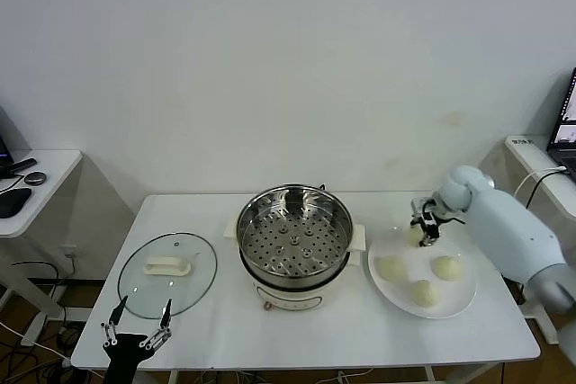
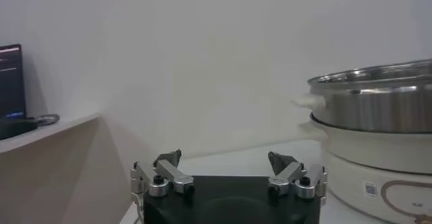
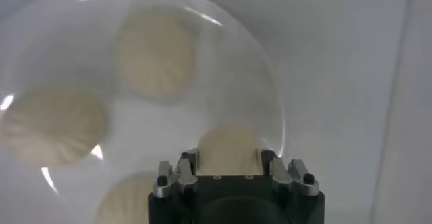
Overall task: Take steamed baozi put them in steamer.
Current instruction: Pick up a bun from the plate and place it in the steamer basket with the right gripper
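A polished steel steamer (image 1: pixel 294 238) gleams on a smooth white matt bench (image 1: pixel 297 334), its perforated metal tray mirror-bright above a glossy white plastic base. Beside it lies a clear glass lid (image 1: pixel 167 274) with a cream handle. The steamed baozi (image 1: pixel 391 268) show soft, matt dough with pleated tops, resting on a glossy white plate (image 1: pixel 459 299). The left claw (image 1: pixel 137 325) has bare-metal links and black tips.

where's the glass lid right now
In the head view the glass lid lies flat on the table's left side, beside the steamer, just beyond the left gripper.
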`<state>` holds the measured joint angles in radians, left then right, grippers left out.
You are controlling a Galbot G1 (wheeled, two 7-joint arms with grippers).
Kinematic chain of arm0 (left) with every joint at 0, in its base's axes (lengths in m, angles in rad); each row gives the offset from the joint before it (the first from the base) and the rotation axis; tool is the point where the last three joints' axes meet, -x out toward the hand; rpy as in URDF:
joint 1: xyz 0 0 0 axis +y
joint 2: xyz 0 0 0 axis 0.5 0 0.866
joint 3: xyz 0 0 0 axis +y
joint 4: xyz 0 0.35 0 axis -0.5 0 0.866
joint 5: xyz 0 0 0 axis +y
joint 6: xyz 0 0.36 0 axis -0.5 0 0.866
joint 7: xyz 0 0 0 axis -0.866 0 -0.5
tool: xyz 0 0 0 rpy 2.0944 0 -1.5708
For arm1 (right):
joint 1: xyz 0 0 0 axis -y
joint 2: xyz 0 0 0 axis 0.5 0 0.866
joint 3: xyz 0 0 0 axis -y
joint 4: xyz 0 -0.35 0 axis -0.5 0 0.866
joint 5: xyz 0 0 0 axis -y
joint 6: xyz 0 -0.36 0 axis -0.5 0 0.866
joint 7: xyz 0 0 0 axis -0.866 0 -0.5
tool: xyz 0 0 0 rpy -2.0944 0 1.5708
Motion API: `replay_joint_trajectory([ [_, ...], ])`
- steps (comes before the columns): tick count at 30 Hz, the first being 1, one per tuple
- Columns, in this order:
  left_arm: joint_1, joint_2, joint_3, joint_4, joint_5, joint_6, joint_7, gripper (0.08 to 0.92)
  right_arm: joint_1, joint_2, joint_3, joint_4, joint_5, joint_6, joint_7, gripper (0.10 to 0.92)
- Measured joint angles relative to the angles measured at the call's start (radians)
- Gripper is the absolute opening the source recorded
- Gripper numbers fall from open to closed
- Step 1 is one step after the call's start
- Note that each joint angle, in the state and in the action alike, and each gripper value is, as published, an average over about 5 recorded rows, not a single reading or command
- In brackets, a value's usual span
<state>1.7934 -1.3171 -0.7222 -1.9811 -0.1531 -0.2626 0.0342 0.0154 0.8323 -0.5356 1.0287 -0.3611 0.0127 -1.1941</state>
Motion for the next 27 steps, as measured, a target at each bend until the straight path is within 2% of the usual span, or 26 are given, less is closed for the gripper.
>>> replay_joint_trajectory([
  [8,-0.013,0.004,-0.009,-0.003,-0.014,0.002,-0.001,0.823,0.234,-0.017,-0.178,0.114,0.191,0.031,-0.022,0.551],
  [16,-0.024,0.017,-0.019,-0.007,-0.018,0.003,-0.001,0.823,0.410,0.080,-0.369,0.174,0.361,0.114,-0.005,0.559],
  [22,-0.029,0.028,-0.034,-0.008,-0.022,0.004,-0.002,0.823,0.459,0.186,-0.481,0.185,0.408,0.212,-0.003,0.560],
  [27,-0.030,0.032,-0.041,-0.007,-0.023,0.005,-0.003,0.823,0.470,0.264,-0.551,0.178,0.384,0.314,0.010,0.560],
])
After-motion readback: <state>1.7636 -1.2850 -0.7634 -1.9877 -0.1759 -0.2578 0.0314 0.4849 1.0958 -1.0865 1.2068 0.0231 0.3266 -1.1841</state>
